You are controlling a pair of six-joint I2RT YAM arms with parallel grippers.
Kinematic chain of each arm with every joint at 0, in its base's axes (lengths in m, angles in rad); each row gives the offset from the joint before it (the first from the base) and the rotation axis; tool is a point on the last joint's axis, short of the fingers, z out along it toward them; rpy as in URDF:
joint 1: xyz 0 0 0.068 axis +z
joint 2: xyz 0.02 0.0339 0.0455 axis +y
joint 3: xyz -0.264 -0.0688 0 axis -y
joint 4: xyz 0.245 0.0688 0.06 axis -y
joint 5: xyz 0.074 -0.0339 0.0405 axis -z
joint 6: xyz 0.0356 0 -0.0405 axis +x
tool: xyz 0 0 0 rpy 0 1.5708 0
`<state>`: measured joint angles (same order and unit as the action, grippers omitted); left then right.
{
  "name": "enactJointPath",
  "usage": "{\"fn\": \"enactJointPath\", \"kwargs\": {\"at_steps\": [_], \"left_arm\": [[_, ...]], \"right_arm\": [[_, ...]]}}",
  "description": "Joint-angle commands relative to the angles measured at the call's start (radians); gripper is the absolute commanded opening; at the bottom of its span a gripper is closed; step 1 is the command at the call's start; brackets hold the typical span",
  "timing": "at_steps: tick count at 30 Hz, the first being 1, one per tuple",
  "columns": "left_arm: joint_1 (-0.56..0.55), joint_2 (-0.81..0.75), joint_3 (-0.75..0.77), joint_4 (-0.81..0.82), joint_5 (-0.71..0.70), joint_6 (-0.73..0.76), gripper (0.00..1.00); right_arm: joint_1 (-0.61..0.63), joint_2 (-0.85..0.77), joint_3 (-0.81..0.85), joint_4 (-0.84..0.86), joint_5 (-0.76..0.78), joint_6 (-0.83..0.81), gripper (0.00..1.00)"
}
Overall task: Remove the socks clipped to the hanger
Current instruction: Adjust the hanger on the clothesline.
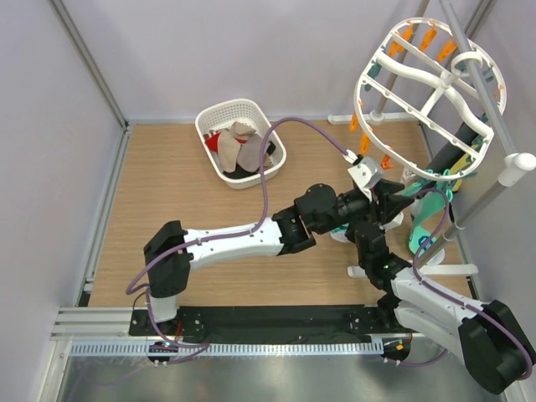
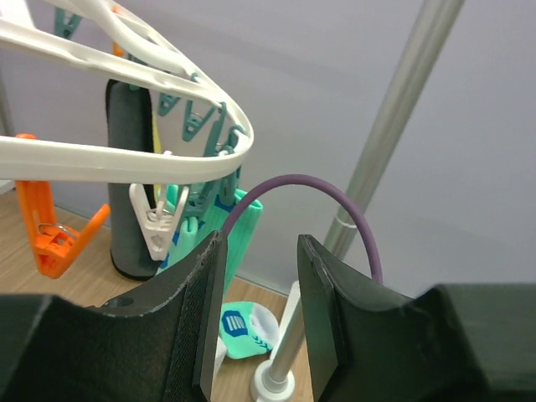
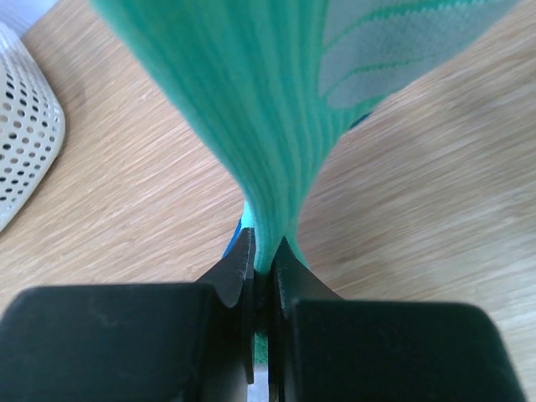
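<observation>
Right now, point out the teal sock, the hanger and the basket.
teal sock (image 3: 251, 109), right wrist view, its ribbed middle.
hanger (image 2: 126, 161), left wrist view, the white outer rim.
basket (image 1: 224, 109), top external view, the far rim.

teal sock (image 3: 251, 109): ribbed knit cloth, matt, with a paler woven patch toward 1 o'clock.
hanger (image 2: 126, 159): smooth white plastic, slightly glossy.
orange peg (image 2: 50, 239): glossy plastic, at 9 o'clock in the left wrist view.
table (image 3: 109, 209): wood grain, satin finish.
right gripper (image 3: 265, 255): matt black plastic, faintly grainy.
pole (image 2: 394, 126): brushed grey metal.
basket (image 3: 21, 142): perforated white plastic, at 9 o'clock.
</observation>
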<state>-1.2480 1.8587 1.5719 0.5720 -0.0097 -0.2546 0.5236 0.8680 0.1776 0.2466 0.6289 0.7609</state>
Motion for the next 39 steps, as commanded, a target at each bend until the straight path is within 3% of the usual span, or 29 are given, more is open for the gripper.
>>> {"fn": "enactJointPath", "kwargs": {"at_steps": [1,16,20,24,30,39], "left_arm": [[0.007,-0.01,0.022,0.069,-0.088,0.02,0.44],[0.05,-0.036,0.036,0.026,0.138,0.031,0.42],[0.073,-0.019,0.06,0.02,0.18,-0.035,0.41],[0.108,-0.023,0.068,0.025,0.215,-0.149,0.41],[0.131,0.006,0.178,-0.127,0.251,-0.176,0.42],[0.137,0.095,0.312,-0.236,0.31,-0.198,0.4]], "right_arm": [[0.001,0.045,0.025,0.111,-0.057,-0.049,0.01],[0.033,0.123,0.106,0.167,-0.106,-0.064,0.01],[0.033,0.024,0.031,0.195,-0.149,-0.073,0.01],[0.033,-0.116,0.005,0.096,-0.124,-0.195,0.01],[0.033,-0.41,0.011,0.036,-0.155,-0.426,0.01],[0.033,-0.503,0.051,-0.078,-0.19,-0.459,0.01]]}}
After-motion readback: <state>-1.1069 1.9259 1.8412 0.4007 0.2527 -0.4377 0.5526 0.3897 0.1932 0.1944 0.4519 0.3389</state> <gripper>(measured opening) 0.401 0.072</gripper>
